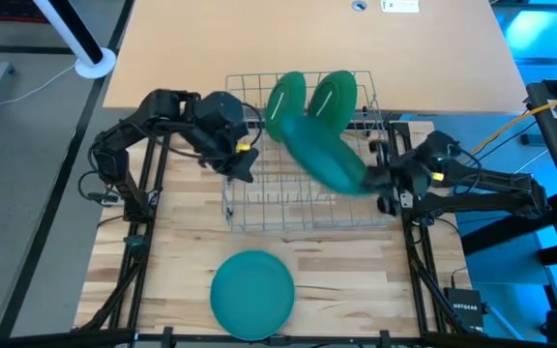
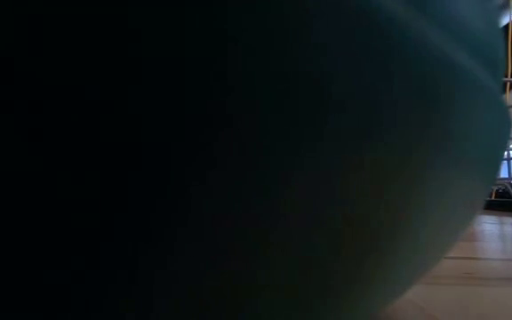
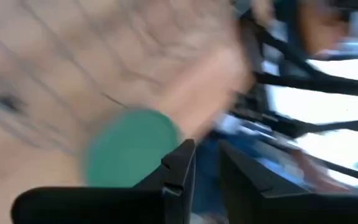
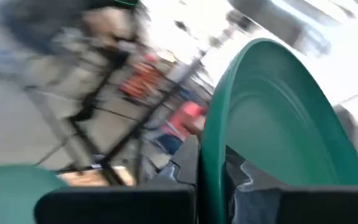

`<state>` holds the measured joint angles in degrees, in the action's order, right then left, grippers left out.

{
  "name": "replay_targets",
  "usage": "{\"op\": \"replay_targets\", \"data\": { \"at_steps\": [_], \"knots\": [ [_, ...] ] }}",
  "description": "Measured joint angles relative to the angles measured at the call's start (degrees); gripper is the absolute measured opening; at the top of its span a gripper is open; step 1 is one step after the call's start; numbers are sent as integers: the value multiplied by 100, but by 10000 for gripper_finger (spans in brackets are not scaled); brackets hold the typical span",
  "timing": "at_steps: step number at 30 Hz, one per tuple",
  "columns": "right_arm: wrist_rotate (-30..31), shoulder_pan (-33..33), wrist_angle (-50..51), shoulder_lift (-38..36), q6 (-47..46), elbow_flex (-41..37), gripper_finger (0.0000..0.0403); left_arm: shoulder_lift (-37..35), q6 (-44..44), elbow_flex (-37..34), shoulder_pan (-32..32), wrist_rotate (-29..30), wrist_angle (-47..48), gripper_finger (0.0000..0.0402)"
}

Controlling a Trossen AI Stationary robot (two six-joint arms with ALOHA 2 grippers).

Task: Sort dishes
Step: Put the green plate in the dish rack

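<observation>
A round, plain green plastic plate, the held plate point(image 1: 325, 153), hangs tilted over the right half of a silver wire dish rack point(image 1: 259, 198), its rim pinched between the two dark fingers of the right hand point(image 1: 373, 178); in the right wrist view the same plate point(image 4: 272, 118) stands on edge with one finger point(image 4: 185, 163) on each side of the rim, so that hand is closed on it. Two more green plates stand upright in the far part of the rack, side by side: the left standing plate point(image 1: 286, 99) and the right standing plate point(image 1: 334, 97), the held one just near of them and overlapping them as seen from above. A fourth green plate, the flat plate point(image 1: 252, 293), lies on the wooden bench point(image 1: 177, 261) near the front edge, well apart from the rack; it fills most of the low view as a dark green mass point(image 2: 238, 160) (too close there to show any detail). The left hand point(image 1: 241, 159) sits at the left side of the rack, over the middle of its left edge; its wrist view shows its dark fingers point(image 3: 179, 168) with a narrow gap between them and nothing in it, and the flat plate point(image 3: 132, 146) beyond them.
</observation>
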<state>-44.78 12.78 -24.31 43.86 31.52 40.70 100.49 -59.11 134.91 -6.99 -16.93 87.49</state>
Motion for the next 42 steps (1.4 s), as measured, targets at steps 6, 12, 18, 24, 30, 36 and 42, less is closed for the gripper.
{"op": "replay_targets", "data": {
  "at_steps": [6, 12, 18, 24, 30, 36, 42],
  "knots": [
    [1464, 4, 29, -241, -1924, 256, 15, 0, 978, -29, 353, 2159, 249, 59],
    [2344, -2, 42, -679, -3467, 363, 15, -10, 2204, -327, 790, 3675, 247, 59],
    [4336, -2, 21, -1313, -3684, 368, 15, -4, 2124, -924, 1269, 5017, 249, 59],
    [5639, -2, 59, -1562, -3568, 146, 15, -4, 1087, -1576, 1610, 5513, 227, 59],
    [5962, -6, -37, -1664, -3834, -434, 15, -4, 288, -2258, 1960, 5566, 72, 59],
    [5765, -7, -1444, -1858, -4502, -1348, 15, 0, -316, -2880, 2272, 5686, -48, 59],
    [5848, -504, -2990, -2147, -4610, -2297, 15, 0, -792, -3306, 2436, 5805, -152, 59]
  ]
}}
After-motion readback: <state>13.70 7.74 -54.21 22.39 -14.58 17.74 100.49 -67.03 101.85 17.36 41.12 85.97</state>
